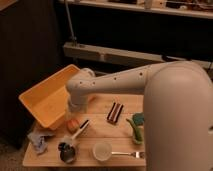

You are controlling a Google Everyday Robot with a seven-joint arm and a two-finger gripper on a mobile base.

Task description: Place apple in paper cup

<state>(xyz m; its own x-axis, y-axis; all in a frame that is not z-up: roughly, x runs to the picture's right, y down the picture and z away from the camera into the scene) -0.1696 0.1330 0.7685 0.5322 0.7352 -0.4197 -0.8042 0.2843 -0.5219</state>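
Observation:
The apple (74, 123) is a small orange-red fruit on the wooden table (105, 105), just in front of the yellow bin. The paper cup (102, 150) is short and white and stands upright near the table's front edge, to the right of and nearer than the apple. My gripper (71, 113) hangs from the white arm's wrist, directly above the apple and very close to it. The arm hides little of the gripper.
A yellow bin (46, 98) sits tilted at the table's left. A dark shiny cup (67, 152) and a blue cloth (39, 141) lie front left. A white-handled utensil (80, 129), a dark striped packet (115, 112), a green bowl (137, 134) and a fork (128, 154) lie to the right.

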